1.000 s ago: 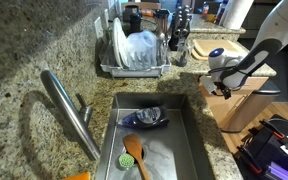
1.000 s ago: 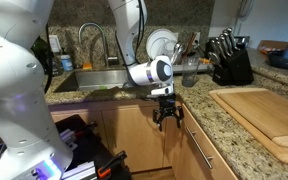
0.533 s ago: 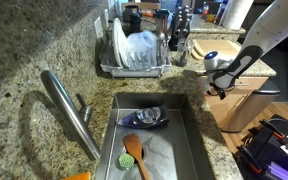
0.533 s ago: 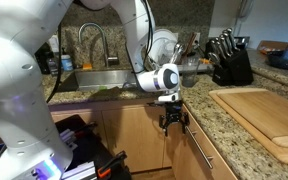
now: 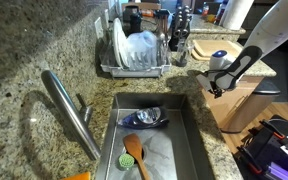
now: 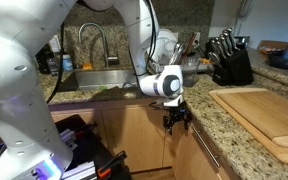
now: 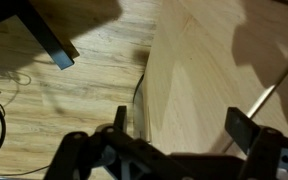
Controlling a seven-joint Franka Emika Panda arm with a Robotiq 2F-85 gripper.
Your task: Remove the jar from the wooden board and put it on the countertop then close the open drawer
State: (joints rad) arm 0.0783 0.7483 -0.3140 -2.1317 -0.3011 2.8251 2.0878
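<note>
My gripper (image 6: 176, 122) hangs below the countertop (image 6: 199, 92) edge, in front of the light wood cabinet fronts. It is open and empty. In the wrist view the jaws (image 7: 182, 128) straddle a pale wood panel (image 7: 199, 60) with a metal handle (image 7: 269, 95) at the right. This looks like the drawer front (image 6: 206, 152); its inside is not in view. The gripper also shows in an exterior view (image 5: 216, 86). The small greyish jar (image 5: 180, 52) stands on the countertop (image 5: 44, 50) beside the dish rack; it also shows in an exterior view (image 6: 189, 67). The wooden board (image 6: 266, 115) lies bare, also seen in an exterior view (image 5: 206, 44).
A dish rack (image 5: 134, 52) with plates stands behind the steel sink (image 5: 154, 140), which holds a dark blue bottle and a wooden spatula. The faucet (image 5: 69, 110) rises at the wall side. A knife block (image 6: 229, 60) stands by the board. The robot base is on a black stand and cables (image 6: 74, 145) are on the floor.
My gripper has moved along the cabinet front toward the board side and slightly lower, staying open. The jar and board have not moved.
</note>
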